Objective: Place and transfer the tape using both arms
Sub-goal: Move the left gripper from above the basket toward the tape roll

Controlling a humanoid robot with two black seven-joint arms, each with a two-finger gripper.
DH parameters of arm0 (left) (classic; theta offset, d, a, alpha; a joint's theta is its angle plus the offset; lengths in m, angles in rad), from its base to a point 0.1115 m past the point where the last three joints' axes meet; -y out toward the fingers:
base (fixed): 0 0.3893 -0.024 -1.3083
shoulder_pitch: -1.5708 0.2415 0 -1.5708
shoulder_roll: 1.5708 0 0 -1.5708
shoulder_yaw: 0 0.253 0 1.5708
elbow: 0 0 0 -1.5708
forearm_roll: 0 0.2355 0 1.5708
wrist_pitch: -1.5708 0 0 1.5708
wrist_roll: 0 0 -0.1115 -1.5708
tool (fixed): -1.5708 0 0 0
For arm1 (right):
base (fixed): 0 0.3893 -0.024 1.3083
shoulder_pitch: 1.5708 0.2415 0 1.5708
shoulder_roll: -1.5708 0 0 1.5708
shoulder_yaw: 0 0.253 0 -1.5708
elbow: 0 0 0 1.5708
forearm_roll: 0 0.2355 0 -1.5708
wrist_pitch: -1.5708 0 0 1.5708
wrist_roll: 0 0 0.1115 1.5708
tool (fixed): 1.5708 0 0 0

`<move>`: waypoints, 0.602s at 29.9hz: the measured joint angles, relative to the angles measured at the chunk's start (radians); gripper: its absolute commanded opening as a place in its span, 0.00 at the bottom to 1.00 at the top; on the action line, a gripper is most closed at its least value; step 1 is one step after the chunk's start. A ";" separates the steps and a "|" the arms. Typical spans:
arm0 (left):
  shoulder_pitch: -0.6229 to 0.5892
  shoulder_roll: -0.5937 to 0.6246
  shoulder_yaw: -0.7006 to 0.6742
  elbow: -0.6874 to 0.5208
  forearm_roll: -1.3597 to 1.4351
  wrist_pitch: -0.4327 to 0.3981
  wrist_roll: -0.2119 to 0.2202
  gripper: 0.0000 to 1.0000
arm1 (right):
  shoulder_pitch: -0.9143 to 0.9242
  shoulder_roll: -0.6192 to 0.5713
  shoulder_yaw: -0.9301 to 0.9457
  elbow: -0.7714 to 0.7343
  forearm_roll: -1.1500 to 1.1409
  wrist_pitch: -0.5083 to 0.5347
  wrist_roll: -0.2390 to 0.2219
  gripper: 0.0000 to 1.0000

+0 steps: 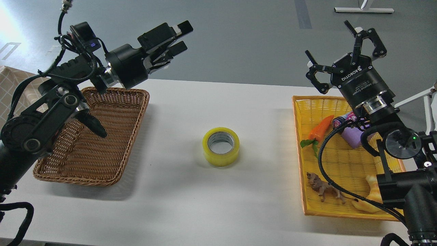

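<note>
Tape [221, 146] sits mid-desk, core up | left gripper [177, 37] seen side-on, spread unclear | right gripper [344, 46] spread, empty | advice: descend straddling the roll's wall, pinch squarely.

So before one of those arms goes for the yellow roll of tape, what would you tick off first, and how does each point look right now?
1. Tape free to grab: ok. It lies flat on the white table, hole up, nothing touching it.
2. Left gripper ready: cannot tell. It is seen side-on above the table's far edge, so its finger gap is unclear.
3. Right gripper ready: ok. Fingers spread open, empty, raised above the yellow basket.
4. Brown basket has room: ok. Nothing shows inside, though the left arm hides part of it.
5. Path to the tape: ok. Bare table on both sides of it.
</note>
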 measured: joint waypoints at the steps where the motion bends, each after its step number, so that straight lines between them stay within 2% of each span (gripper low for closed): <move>1: -0.003 0.003 0.010 -0.003 0.034 0.002 0.001 0.98 | 0.000 0.000 0.000 0.000 0.000 0.000 0.000 0.99; 9: -0.013 0.028 0.043 -0.069 0.187 0.006 0.010 0.98 | -0.011 0.001 -0.002 -0.002 0.000 0.000 0.000 0.99; 18: -0.024 0.006 0.139 -0.080 0.431 0.009 0.106 0.98 | -0.025 0.002 -0.003 -0.002 0.000 0.000 0.000 0.99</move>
